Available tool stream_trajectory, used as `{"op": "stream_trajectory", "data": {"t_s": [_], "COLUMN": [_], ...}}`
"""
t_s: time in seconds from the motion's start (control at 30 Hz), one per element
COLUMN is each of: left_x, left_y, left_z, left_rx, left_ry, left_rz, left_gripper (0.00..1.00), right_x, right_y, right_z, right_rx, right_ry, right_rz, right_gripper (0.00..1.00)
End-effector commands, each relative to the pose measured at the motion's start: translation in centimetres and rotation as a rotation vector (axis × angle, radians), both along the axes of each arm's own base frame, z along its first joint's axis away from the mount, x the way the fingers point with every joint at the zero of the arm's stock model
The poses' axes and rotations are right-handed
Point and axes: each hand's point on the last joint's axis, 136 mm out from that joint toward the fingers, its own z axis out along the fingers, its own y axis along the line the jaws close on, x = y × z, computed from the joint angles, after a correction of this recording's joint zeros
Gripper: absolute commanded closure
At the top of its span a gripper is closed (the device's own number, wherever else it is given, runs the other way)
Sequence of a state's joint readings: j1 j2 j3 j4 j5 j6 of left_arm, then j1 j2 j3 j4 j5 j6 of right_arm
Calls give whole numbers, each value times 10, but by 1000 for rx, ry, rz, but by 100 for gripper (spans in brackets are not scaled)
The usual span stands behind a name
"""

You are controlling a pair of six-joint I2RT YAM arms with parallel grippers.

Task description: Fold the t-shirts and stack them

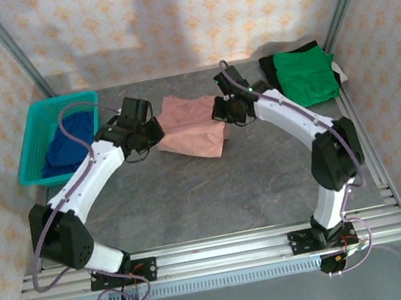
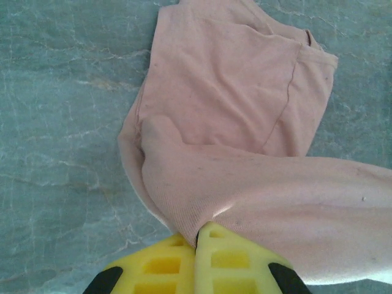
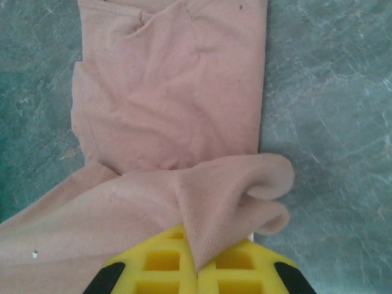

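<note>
From above, at far left: teal basket (image 1: 29,147) with a dark blue t-shirt (image 1: 68,148) bunched inside. At far right, outside any container: green t-shirt (image 1: 305,75), folded flat over a black cloth (image 1: 270,68). Mid-table on the grey table (image 1: 216,194): dusty-pink t-shirt (image 1: 193,132), left gripper (image 1: 155,132) at its left edge, right gripper (image 1: 220,110) at its right edge. From the left wrist: yellow left fingers (image 2: 162,263) pressed together, pinching a lifted fold of the pink cloth, stitched seams plain up close. From the right wrist: yellow right fingers (image 3: 236,263) likewise clamped on a bunched pink fold, rest spread flat beyond.
</note>
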State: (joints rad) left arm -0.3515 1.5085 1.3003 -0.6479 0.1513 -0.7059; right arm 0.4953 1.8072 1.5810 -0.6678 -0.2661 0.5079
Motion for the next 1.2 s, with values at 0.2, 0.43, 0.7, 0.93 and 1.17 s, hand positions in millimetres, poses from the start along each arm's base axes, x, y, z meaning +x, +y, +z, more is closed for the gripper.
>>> {"op": "stream_trajectory", "data": {"t_s": [0.2, 0.43, 0.7, 0.93, 1.17], "left_x": [71, 150, 201, 168, 173], "left_y": [14, 21, 41, 18, -17], "left_z": [17, -12, -24, -31, -90], "left_rx": [22, 13, 83, 168, 80], "left_ry": [-17, 39, 72, 44, 128], "left_rz": [46, 82, 92, -41, -132], "left_gripper": [100, 89, 49, 38, 70], "right_x": [58, 123, 170, 144, 102], "right_y": [-5, -13, -40, -44, 31], "right_z": [-13, -57, -63, -12, -36], "right_rx": [7, 53, -22, -98, 12], "right_ry": [52, 82, 25, -125, -162], "right_rz": [-17, -72, -132, -136, 19], "right_gripper": [100, 84, 44, 39, 60]}}
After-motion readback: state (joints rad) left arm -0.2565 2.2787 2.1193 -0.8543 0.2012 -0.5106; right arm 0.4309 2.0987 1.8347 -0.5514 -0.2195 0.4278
